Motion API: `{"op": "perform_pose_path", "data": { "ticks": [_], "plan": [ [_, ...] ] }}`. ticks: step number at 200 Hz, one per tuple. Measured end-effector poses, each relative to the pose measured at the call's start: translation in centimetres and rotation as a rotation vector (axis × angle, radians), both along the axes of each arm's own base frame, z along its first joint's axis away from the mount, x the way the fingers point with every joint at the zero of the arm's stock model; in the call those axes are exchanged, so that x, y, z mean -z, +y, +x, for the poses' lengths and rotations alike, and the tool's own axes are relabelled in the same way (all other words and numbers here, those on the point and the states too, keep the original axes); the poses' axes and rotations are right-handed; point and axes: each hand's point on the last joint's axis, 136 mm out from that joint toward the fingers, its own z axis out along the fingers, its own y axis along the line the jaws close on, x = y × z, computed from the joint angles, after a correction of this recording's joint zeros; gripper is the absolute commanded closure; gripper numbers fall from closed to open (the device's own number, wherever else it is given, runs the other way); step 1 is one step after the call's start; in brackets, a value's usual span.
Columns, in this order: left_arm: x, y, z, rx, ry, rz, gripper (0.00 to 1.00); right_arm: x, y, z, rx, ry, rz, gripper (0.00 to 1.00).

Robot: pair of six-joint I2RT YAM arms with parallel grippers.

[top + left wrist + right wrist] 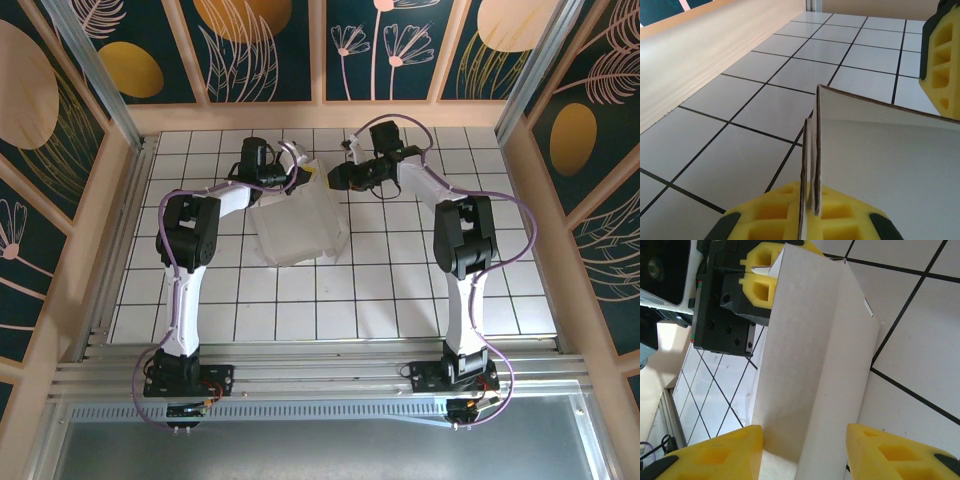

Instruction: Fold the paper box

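The paper box (300, 232) is plain white cardboard, partly folded, standing on the tiled floor (400, 290) between the two arms. My left gripper (303, 172) is at its far edge. In the left wrist view that gripper (810, 212) is shut on two upright cardboard layers of the box wall (880, 165). My right gripper (336, 178) reaches in from the right. Seen from its own wrist, it (805, 460) stands open astride a raised flap of the box (810, 365). Its left finger (715, 457) touches the flap and the other finger (895, 455) stands apart from it.
A wooden wall (700, 55) runs close along the far side of the tiled floor, behind the left gripper. Wooden frames (520, 190) also border the floor on the left and right. The left gripper's black body (725, 305) sits just beyond the flap.
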Motion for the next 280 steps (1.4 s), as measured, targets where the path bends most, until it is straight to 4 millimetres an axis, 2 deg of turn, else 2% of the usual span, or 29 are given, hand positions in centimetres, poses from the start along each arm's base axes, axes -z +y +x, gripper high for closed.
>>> {"op": "perform_pose_path", "data": {
  "ticks": [44,81,107,132,152,162,231,254,280],
  "plan": [
    [0.7,0.3,0.4,-0.034,-0.036,0.039,0.99,0.3,-0.4,0.3,0.004,-0.024,-0.025,0.55],
    [0.6,0.3,0.4,-0.033,-0.049,0.029,1.0,0.4,-0.1,0.4,0.001,-0.039,-0.043,0.41],
    [0.6,0.3,0.4,-0.036,-0.047,0.02,1.0,0.5,0.3,0.4,-0.006,-0.034,-0.04,0.41],
    [0.6,0.3,0.3,-0.038,-0.048,0.015,1.0,0.4,0.4,0.2,-0.015,-0.03,-0.028,0.46],
    [0.6,0.3,0.2,-0.034,-0.045,0.014,0.82,0.6,0.6,0.0,-0.023,-0.021,-0.01,0.5],
    [0.7,0.4,0.4,-0.041,-0.046,0.02,0.77,0.8,0.7,-0.2,-0.025,-0.013,-0.006,0.52],
    [3.1,2.1,0.7,-0.071,-0.041,0.142,0.68,1.5,0.9,-0.2,0.001,-0.031,-0.072,0.55],
    [3.3,3.1,1.0,-0.081,-0.043,0.156,0.6,1.5,0.7,-0.2,0.014,-0.034,-0.094,0.56],
    [2.5,4.0,0.5,-0.087,-0.041,0.154,0.59,1.5,0.9,-0.3,0.013,-0.037,-0.103,0.57]
  ]
}}
